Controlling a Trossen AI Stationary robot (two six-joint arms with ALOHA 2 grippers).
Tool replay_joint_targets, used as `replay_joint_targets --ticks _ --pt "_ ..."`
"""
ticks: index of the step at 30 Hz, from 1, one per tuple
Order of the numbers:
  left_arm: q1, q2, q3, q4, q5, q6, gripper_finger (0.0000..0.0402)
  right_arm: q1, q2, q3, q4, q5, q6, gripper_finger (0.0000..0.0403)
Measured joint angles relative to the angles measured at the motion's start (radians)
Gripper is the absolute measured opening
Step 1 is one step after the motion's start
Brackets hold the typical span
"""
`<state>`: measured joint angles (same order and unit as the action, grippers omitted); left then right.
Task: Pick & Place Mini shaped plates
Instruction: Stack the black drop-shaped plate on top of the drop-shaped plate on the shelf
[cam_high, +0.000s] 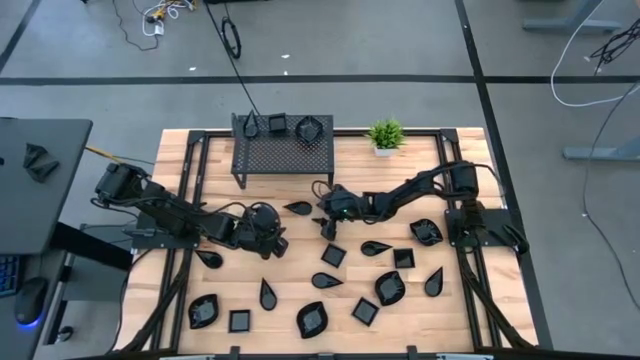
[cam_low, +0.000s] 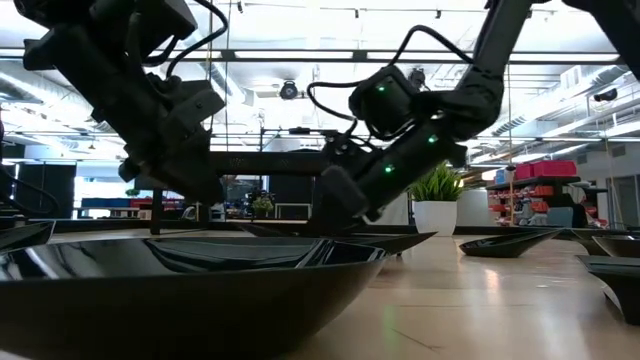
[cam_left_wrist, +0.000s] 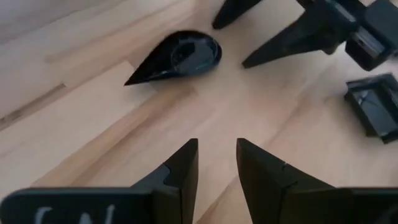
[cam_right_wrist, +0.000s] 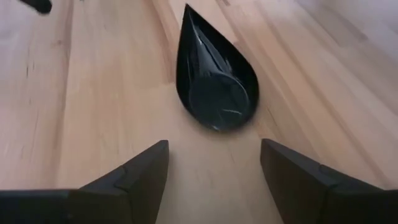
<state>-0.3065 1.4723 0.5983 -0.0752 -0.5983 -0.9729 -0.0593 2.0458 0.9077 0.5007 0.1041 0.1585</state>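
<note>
Near the middle of the tabletop (cam_high: 300, 160), the right claw (cam_right_wrist: 214, 168) stands wide and empty just short of a teardrop plate (cam_right_wrist: 214, 78) lying flat on the wood. Beside it, the left claw (cam_left_wrist: 217, 165) hovers narrowly parted, holding nothing, near the same teardrop plate

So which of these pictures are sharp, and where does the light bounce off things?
High view: evenly lit and sharp. Low view: the near black dish fills the foreground, soft-edged, glossy rim reflecting ceiling lights. Left wrist view: slightly blurred teardrop dish. Right wrist view: teardrop dish shows pale glare streaks, beyond the open right claw.
</note>
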Motion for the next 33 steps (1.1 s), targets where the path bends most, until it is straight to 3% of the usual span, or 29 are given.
replay_joint_targets --ticks 10,20,28,33 --pt "-0.019 -0.011 -0.001 -0.186 0.114 -0.084 0.0115 0.001 0.072 0.113 -0.003 -0.070 -0.040 0.0259" --pt "-0.124 -0.112 -0.001 -0.384 0.054 -0.263 0.0115 0.022 0.147 0.223 0.005 -0.140 -0.068 0.0259" --pt "-0.179 -0.119 -0.001 -0.454 -0.010 -0.426 0.0115 0.040 0.272 0.415 0.004 -0.196 -0.089 0.0259" --pt "-0.226 -0.152 -0.001 -0.569 -0.012 -0.554 0.0115 0.048 0.268 0.453 -0.051 -0.199 -0.117 0.0259"
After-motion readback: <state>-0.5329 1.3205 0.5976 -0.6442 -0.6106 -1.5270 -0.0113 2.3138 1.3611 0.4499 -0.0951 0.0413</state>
